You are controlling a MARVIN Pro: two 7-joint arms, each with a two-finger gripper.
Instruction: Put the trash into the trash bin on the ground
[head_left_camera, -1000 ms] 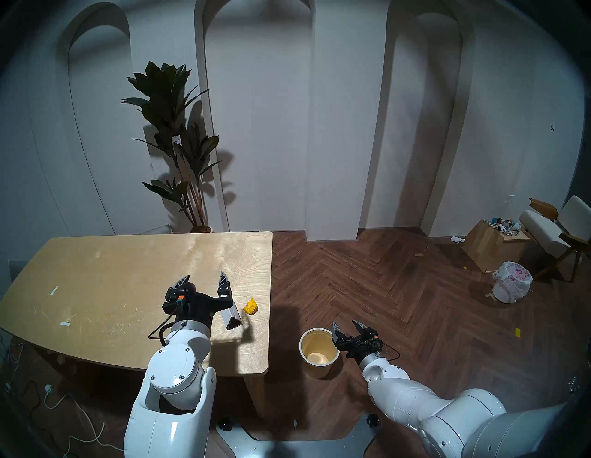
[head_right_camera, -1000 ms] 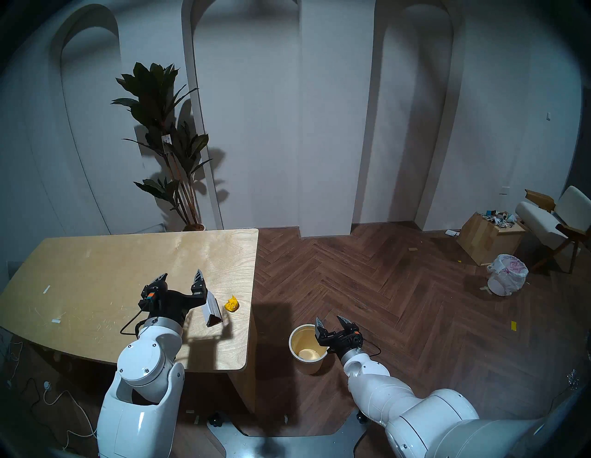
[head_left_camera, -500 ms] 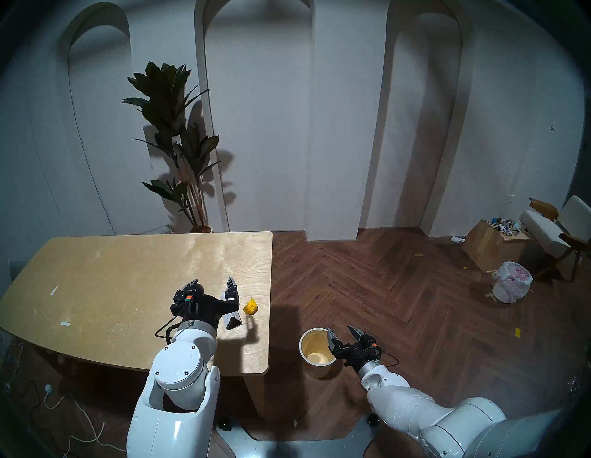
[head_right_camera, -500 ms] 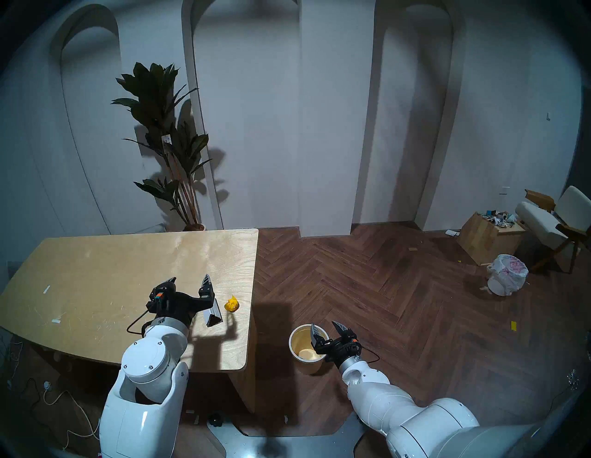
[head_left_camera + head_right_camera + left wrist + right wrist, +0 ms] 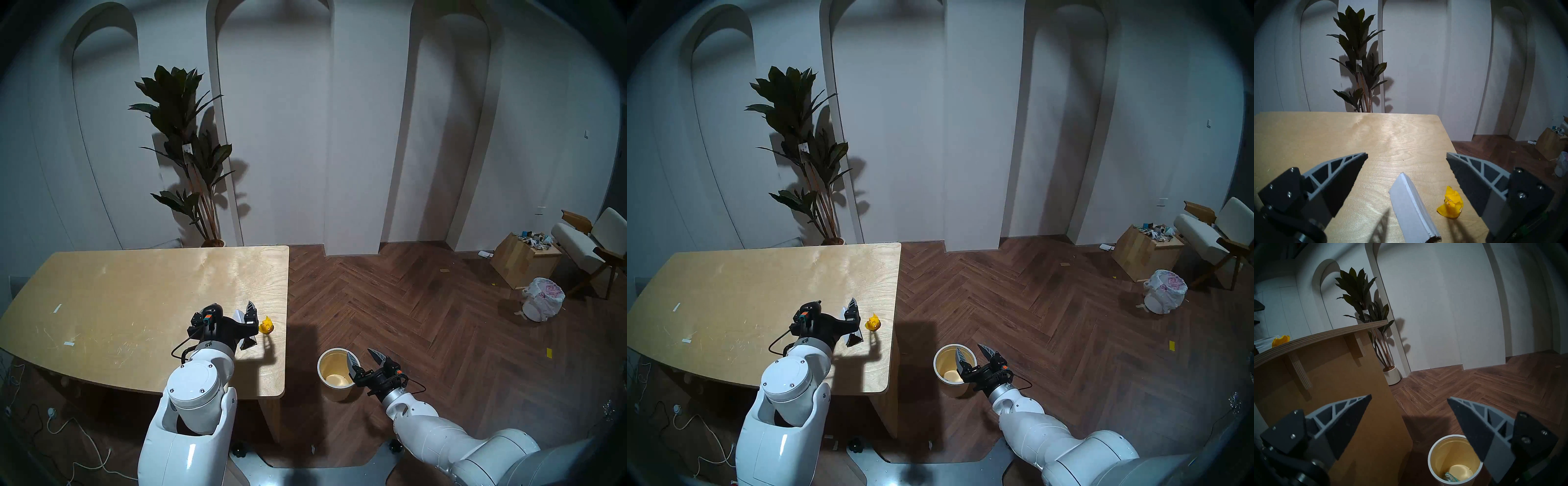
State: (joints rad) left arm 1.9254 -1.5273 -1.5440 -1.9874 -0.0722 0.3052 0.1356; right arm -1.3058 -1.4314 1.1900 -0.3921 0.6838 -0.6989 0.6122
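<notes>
A white triangular carton [image 5: 1412, 203] with dark ends lies near the table's right edge, and a yellow crumpled scrap [image 5: 1450, 205] sits just right of it. My left gripper [image 5: 1407, 154] hovers open over both, its fingers spread to either side; from the head, this gripper [image 5: 234, 307] covers most of the carton [image 5: 247, 343]. The cream trash bin [image 5: 336, 393] stands on the floor right of the table. My right gripper [image 5: 360, 353] is open and empty above the bin's right rim. A pale blue-white packet [image 5: 1449, 478] lies at the bottom of the bin [image 5: 1430, 458].
The wooden table [image 5: 135, 288] ends close to the bin. A potted plant [image 5: 190, 152] stands behind it. Far right are a wooden box [image 5: 522, 259] of scraps, a bag-lined white bin [image 5: 543, 302] and a chair [image 5: 590, 244]. Cables [image 5: 78, 437] lie on the floor at left.
My left gripper has moved right and down, coming to straddle the carton. My right gripper has drawn back a little toward me over the bin. Both stayed open.
</notes>
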